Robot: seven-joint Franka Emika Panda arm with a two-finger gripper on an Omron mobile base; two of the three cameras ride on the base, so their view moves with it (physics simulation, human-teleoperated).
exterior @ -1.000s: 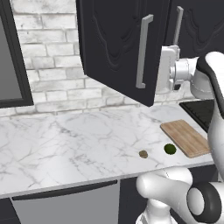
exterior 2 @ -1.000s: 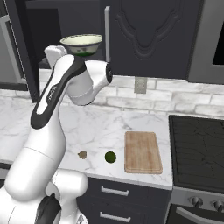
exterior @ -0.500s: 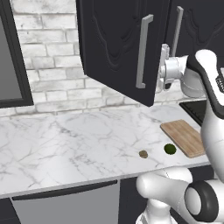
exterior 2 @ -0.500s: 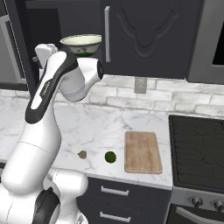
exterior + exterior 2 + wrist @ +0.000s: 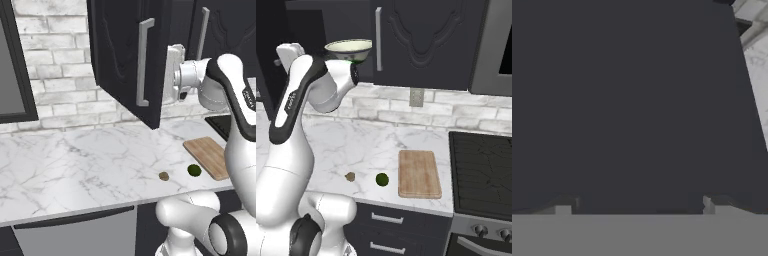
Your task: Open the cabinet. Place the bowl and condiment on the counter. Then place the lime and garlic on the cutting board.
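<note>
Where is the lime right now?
The lime lies on the counter near its front edge, between the garlic and the cutting board, touching neither.

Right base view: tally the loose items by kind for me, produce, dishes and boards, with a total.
Produce: 2, the small dark-green round lime and the tiny tan-brown garlic, both on the white marble counter.
Dishes: 1, the cream-white bowl with a green band.
Boards: 1, the light-brown wooden cutting board.
Total: 4.
</note>
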